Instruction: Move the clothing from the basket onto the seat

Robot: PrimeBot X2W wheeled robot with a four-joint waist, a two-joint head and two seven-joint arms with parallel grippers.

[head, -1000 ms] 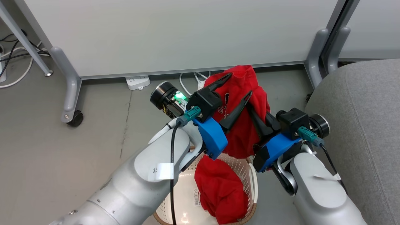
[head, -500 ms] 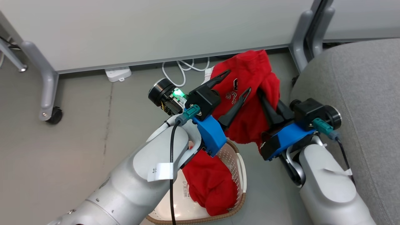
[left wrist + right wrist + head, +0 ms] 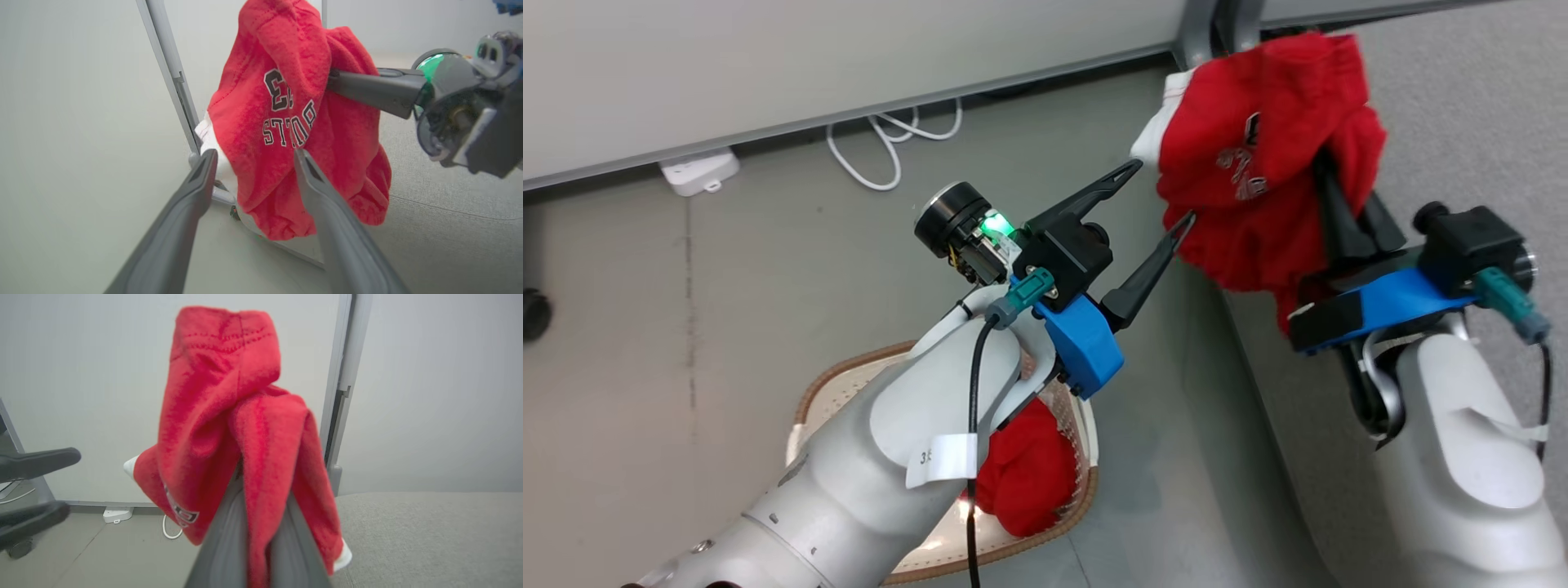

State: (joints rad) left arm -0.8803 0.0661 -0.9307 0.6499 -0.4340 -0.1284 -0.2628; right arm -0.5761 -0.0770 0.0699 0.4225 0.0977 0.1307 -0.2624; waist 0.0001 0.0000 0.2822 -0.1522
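At the upper right of the head view, the right gripper (image 3: pixel 1339 212) was clenched on a fold of the red shirt (image 3: pixel 1250 155). The shirt hung bunched in the air, partly above the grey seat (image 3: pixel 1486 106) and partly above the bare floor (image 3: pixel 768 269) beside it. Near the middle of the frame the left gripper (image 3: pixel 1162 193) was released and empty, one fingertip just beside the hanging cloth. At the lower left, half hidden by that arm, the basket (image 3: pixel 833 371) sat on the floor with another red garment (image 3: pixel 1025 474) inside it. In the left wrist view the shirt filled the upper middle with its block lettering facing the camera. The left fingers were spread apart below it, and the seat spread across the lower right, behind the lowest hem. In the right wrist view the cloth draped over and between the two closed fingers and rose in a peak above them, with the seat at the lower right. I judged the carry nearly done but the drop badly placed. Letting go there could have sent the shirt sliding off the rounded cushion edge to the floor, since much of it hung outside the seat. The fabric wrapped over the fingers might also have clung on opening and been dragged back. The nearby left fingertip could have snagged a fold if either arm had swung.
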